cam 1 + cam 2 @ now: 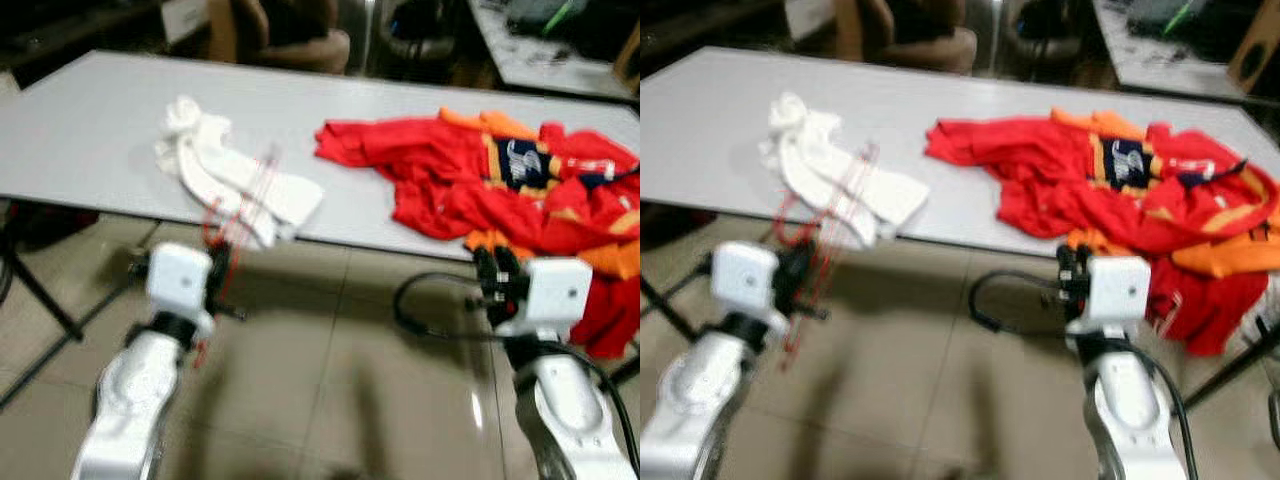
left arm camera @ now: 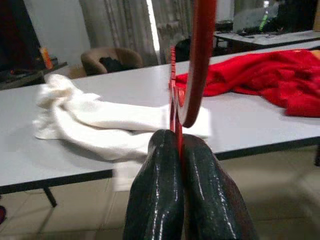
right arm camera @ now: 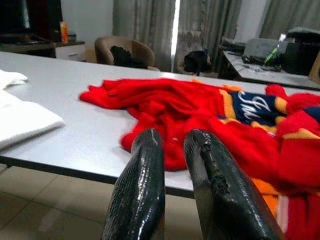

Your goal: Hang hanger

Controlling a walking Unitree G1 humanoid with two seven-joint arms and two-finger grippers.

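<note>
Left arm: sitting nearest the lens low on the robot's left, it is carrying the left gripper (image 2: pixel 177 150) just short of the table's near edge; the black fingers (image 2: pixel 155 190) are pinching tight on the thin red wire of the hanger (image 1: pixel 240 210).
Right arm: sitting low on the robot's right, it is pointing the right gripper (image 3: pixel 172 145) at the red heap; its fingers are standing a narrow gap apart, gripping nothing.
Table (image 1: pixel 90 130): the long grey top is running across the view ahead of both arms; a second table is showing behind on the right.
Red garment (image 1: pixel 480 180): a crumpled red and orange jersey is sprawling over the table's right half and spilling off the near right corner.
White cloth (image 1: pixel 225 175): a rumpled white piece is lying on the left half, well apart from the red heap.
Hanger: it is standing roughly upright in the left gripper, long axis rising over the white cloth, hook curving at the top in the left wrist view; it is blurred in the head views.
Key relation: the hanger is already with the left arm, and I can make out no rail or rod; finding a hanging spot looks like the next job.
Chair: a brown seat is standing beyond the far edge.
</note>
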